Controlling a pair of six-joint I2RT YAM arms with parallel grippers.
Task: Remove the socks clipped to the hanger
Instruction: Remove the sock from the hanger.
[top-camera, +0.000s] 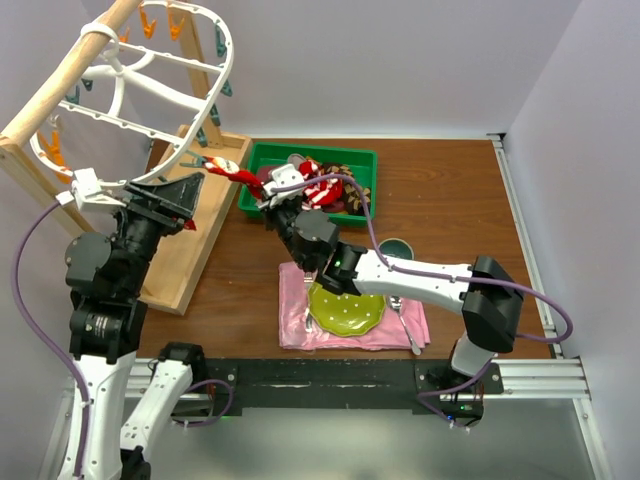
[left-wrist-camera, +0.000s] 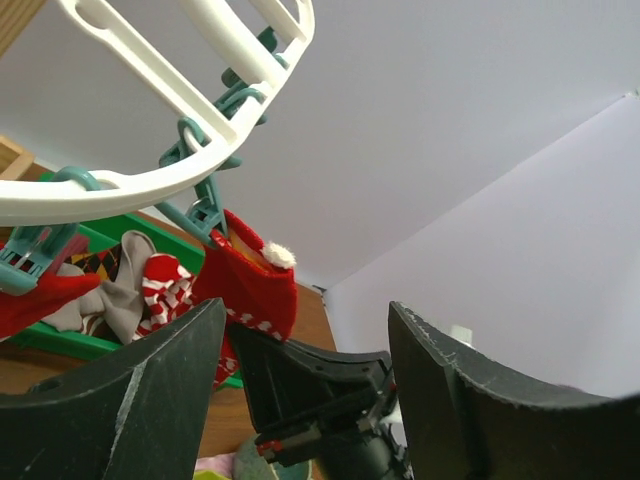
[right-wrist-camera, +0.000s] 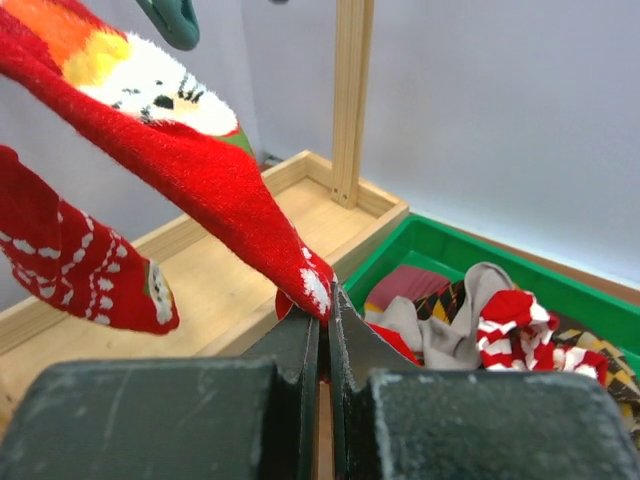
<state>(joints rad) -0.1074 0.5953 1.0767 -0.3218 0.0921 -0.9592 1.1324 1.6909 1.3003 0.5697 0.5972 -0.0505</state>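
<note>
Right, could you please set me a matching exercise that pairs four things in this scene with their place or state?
Things:
1. red sock
2. left tool
3. yellow-green plate
4. green bin

Places or states:
A. lies on the pink napkin
B. holds a heap of loose socks
C. toe pinched in the shut right tool
D. open and empty, below the white hanger

Pairs: 1-C, 2-D, 3-A, 4-B

Nothing readable is showing: no text, label, brand or number on the socks (right-wrist-camera: 200, 170), the hanger (left-wrist-camera: 100, 192) or the green bin (top-camera: 270, 158).
</note>
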